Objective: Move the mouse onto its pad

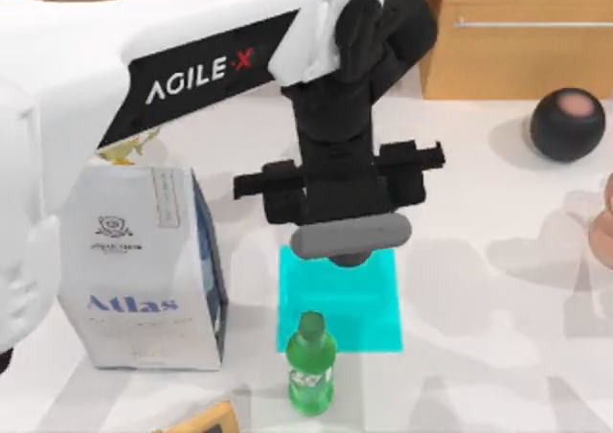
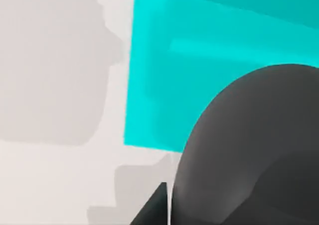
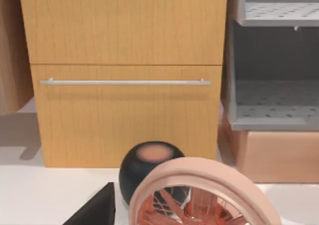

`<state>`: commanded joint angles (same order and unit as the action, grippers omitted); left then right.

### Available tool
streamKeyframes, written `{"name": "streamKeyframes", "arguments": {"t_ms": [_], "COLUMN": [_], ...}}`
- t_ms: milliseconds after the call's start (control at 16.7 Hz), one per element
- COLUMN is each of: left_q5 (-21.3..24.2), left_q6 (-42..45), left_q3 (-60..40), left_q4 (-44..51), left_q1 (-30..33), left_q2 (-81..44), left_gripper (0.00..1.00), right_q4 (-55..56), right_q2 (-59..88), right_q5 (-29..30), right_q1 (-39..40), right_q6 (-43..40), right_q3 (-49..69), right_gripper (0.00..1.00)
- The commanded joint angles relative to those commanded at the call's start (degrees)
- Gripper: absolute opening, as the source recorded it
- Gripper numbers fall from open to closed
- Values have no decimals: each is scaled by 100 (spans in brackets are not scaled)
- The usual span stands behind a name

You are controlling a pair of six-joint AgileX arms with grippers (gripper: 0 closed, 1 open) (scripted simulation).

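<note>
The cyan pad [image 1: 369,304] lies flat at the table's middle, and its near corner shows in the left wrist view [image 2: 164,85]. My left arm reaches in from the left, and its gripper [image 1: 350,258] hangs over the pad's far edge. The mouse [image 2: 249,150] is a dark grey dome right under the wrist camera, overlapping the pad's edge. One dark finger [image 2: 152,210] presses close along its side, so the gripper is shut on the mouse. From above the arm hides the mouse. My right gripper is parked off to the right, with one finger [image 3: 94,210] standing wide of centre.
A white "Atlas" bag [image 1: 144,280] stands left of the pad. A green bottle [image 1: 311,366] stands just in front of the pad. A black round speaker [image 1: 568,125] and a pink fan [image 1: 603,227] are at the right. Wooden drawers [image 1: 522,31] line the back.
</note>
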<state>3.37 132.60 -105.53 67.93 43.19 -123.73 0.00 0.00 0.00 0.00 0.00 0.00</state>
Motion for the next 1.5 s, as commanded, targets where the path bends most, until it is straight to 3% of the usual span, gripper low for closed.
{"name": "streamKeyframes", "arguments": {"t_ms": [420, 1200, 1500], "left_q5": [-176, 236, 85], "left_q6": [314, 712, 512], "left_q3": [201, 325, 605], "left_q4": [190, -72, -438], "left_q1": [240, 491, 363], "left_q2": [-110, -569, -376], "left_gripper": [0, 0, 0], "right_q4": [0, 0, 0], "right_q2": [0, 0, 0], "right_q5": [0, 0, 0], "right_q1": [0, 0, 0], "right_q6": [0, 0, 0], "right_q3": [0, 0, 0], "right_gripper": [100, 100, 100]}}
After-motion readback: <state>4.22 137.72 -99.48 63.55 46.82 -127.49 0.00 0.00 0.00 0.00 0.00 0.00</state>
